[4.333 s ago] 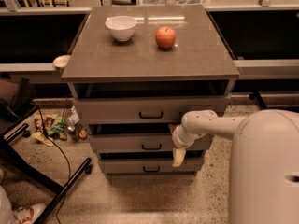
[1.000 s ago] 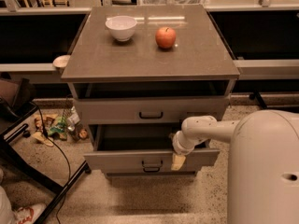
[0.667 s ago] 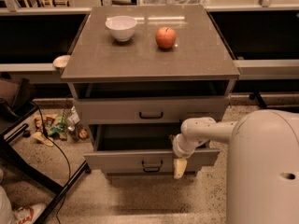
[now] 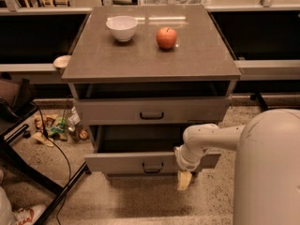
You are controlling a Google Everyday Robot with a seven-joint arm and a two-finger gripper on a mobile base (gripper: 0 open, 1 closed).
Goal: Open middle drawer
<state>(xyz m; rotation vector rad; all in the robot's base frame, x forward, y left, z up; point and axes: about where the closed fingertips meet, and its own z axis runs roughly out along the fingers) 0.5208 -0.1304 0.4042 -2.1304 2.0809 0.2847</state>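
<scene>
The middle drawer (image 4: 117, 162) of the grey cabinet stands pulled out towards me, its flat front forward and its dark inside showing. Its small black bar handle (image 4: 152, 166) sits at the centre of the front. My gripper (image 4: 183, 180) hangs in front of the drawer's right part, to the right of the handle, pointing down past the lower edge of the front. It is not on the handle. The top drawer (image 4: 152, 111) above is shut. The lowest drawer is hidden under the open one.
A white bowl (image 4: 122, 27) and a red apple (image 4: 166, 37) stand on the cabinet top (image 4: 197, 55). Clutter (image 4: 56, 125) and a cable lie on the floor at the left. A dark chair frame (image 4: 18, 163) stands at the lower left. My white arm (image 4: 267, 168) fills the lower right.
The middle drawer, shut 4.3 s ago, now stands pulled out. In the last second the drawer has stayed put and my gripper has dropped slightly below its front edge.
</scene>
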